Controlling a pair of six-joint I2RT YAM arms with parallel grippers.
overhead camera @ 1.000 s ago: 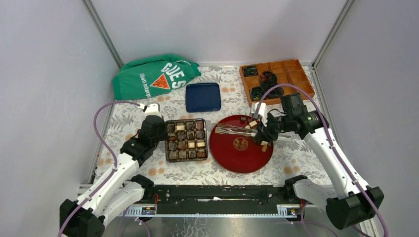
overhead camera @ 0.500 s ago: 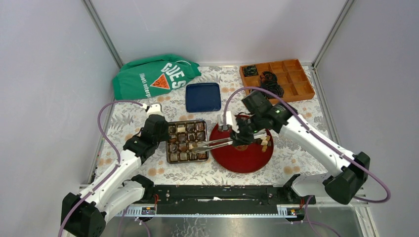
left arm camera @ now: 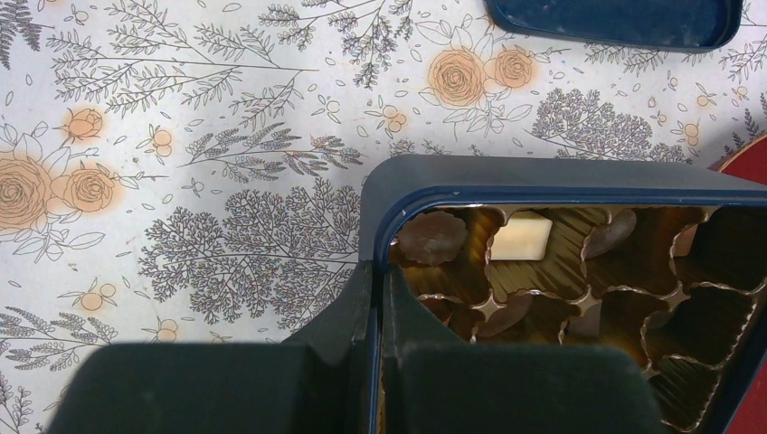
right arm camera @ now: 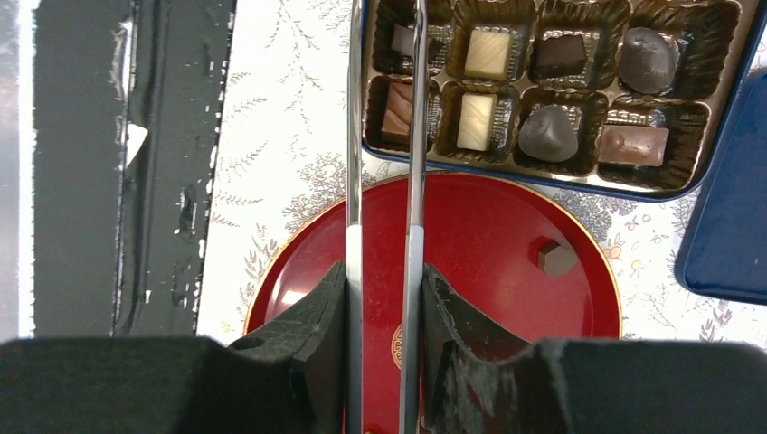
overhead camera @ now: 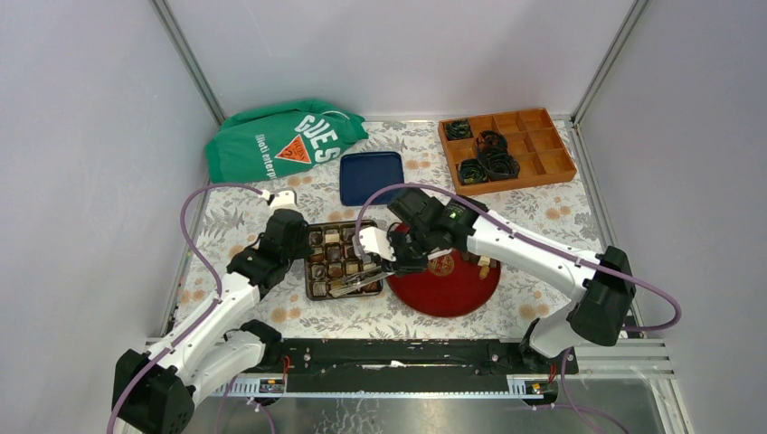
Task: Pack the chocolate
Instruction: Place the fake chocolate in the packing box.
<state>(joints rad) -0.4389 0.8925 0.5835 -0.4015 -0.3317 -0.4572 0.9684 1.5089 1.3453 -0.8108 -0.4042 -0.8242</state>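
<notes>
The chocolate sits in a blue-rimmed box (overhead camera: pixel 339 221) with gold cells: cream pieces (right arm camera: pixel 488 52), dark ones (right arm camera: pixel 550 136), a brown one (left arm camera: pixel 432 237) and a white one (left arm camera: pixel 522 237). A few more pieces (overhead camera: pixel 484 265) lie on the red plate (overhead camera: pixel 443 289), among them a hexagonal one (right arm camera: pixel 553 258). My left gripper (left arm camera: pixel 380 271) is shut on the box's left rim (left arm camera: pixel 543 176). My right gripper (right arm camera: pixel 384 271) is shut on metal tongs (right arm camera: pixel 414 136), which reach across the plate (right arm camera: pixel 506 235) over the box's near-left cells (overhead camera: pixel 357 281). Their tips are out of the wrist view.
A blue lid (overhead camera: pixel 372 177) lies behind the box. A green bag (overhead camera: pixel 285 137) sits at the back left. An orange compartment tray (overhead camera: pixel 534 136) with black coiled cables stands at the back right. The black rail (right arm camera: pixel 108 163) runs along the table's near edge.
My right arm has swung left with the tongs, from the plate's right side across it to the box's near edge. The left gripper has stayed on the box rim.
</notes>
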